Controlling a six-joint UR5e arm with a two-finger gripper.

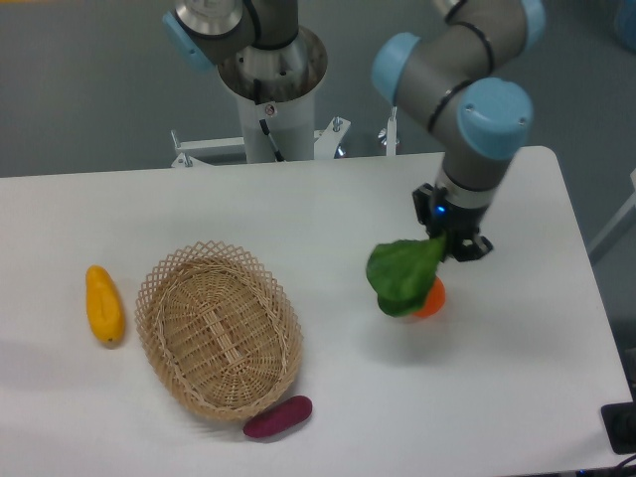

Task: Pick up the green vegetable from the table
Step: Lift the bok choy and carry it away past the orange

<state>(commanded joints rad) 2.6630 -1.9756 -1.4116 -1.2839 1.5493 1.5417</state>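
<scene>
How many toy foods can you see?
4. The green vegetable hangs from the end effector, with the orange partly hidden behind it. The yellow fruit lies left of the basket, the purple vegetable at its front edge.
</scene>
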